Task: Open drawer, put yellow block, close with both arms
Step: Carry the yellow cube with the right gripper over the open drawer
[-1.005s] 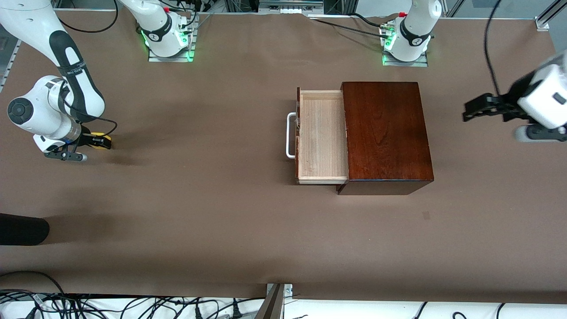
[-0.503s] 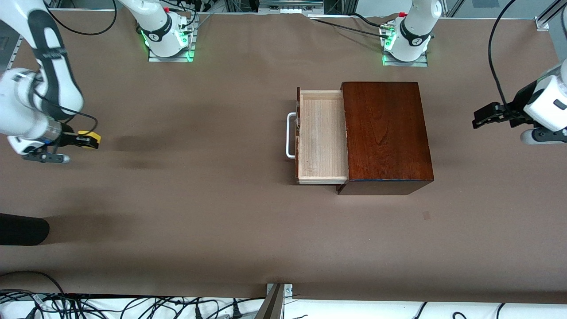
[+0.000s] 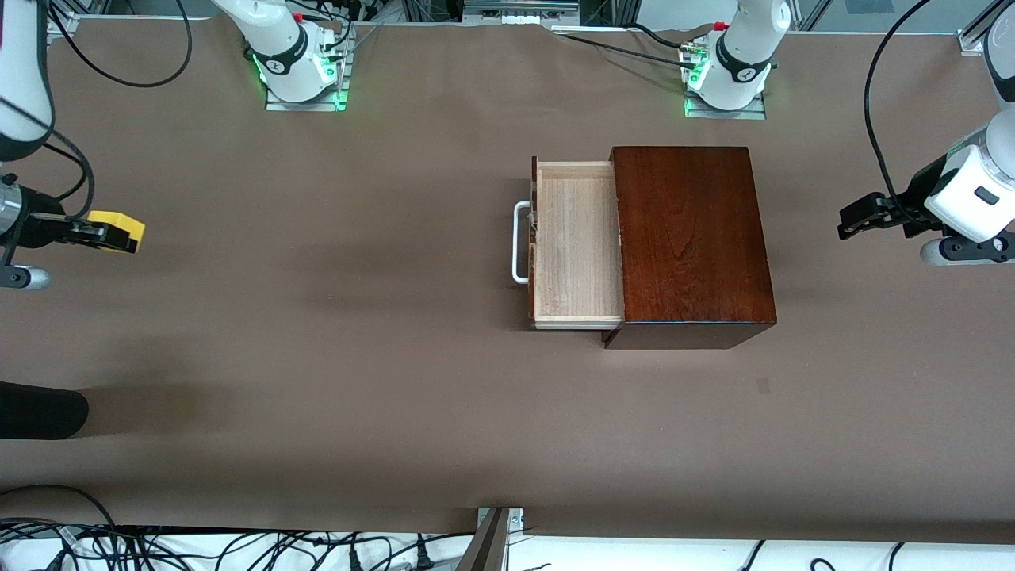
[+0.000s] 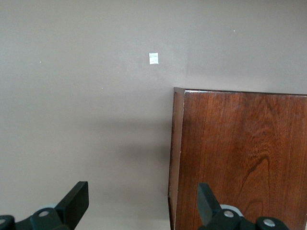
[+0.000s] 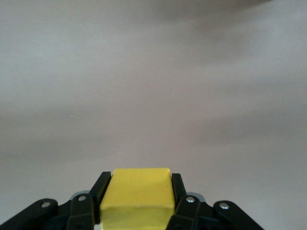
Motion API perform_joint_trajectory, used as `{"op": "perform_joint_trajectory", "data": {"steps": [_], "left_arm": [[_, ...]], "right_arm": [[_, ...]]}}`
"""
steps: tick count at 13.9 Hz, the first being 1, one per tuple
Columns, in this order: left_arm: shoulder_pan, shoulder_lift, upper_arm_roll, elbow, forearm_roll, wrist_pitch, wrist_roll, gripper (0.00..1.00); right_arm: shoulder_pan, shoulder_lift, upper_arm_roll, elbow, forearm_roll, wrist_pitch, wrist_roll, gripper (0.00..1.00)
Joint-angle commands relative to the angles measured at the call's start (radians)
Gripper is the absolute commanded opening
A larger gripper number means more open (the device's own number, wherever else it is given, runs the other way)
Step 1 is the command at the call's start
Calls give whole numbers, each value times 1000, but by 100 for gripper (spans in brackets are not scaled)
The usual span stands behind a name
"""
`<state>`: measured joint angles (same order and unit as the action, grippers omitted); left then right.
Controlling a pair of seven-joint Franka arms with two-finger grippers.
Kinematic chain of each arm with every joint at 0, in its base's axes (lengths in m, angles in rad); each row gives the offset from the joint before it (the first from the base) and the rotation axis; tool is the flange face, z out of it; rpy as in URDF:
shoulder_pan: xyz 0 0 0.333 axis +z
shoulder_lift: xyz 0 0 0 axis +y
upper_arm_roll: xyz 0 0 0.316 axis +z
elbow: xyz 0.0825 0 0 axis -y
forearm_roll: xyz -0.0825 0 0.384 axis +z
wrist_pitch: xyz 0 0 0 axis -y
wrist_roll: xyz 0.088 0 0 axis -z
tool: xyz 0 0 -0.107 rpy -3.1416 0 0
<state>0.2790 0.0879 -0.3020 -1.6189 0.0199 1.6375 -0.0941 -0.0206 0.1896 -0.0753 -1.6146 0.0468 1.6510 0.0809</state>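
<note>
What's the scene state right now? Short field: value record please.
drawer: open, pale tray pulled out of the dark wooden box, nothing in it
handle: white bar on the drawer front, untouched
yellow block: held, lifted off the table
right claw: shut on the yellow block, over the right arm's end of the table
left claw: open, holding nothing, over the left arm's end of the table beside the box, waiting
table: brown cover
step left: block into drawer, then close

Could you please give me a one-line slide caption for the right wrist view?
Right gripper shut on the yellow block, held above the bare brown table.
</note>
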Motion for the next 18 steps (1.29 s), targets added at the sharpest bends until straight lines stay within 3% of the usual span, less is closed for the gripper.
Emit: {"op": "perform_joint_trajectory", "data": {"steps": [1,6,13,18], "left_arm": [[14,-11,0,5,-17,11,8,100],[12,-16,-11,72,-8,-34,19,100],[-32,24,-63,83,-12,-1,7,100],[-26,3,-60,132,-9,-56,10,100]], "right_arm": [[-2,27,142,100,15,-79,286,0],[56,76,423,168,15,-51,961,0],[385,275,436,333,50,168,1711,0],[554,454,433,517,-42,225,2042,0]]}}
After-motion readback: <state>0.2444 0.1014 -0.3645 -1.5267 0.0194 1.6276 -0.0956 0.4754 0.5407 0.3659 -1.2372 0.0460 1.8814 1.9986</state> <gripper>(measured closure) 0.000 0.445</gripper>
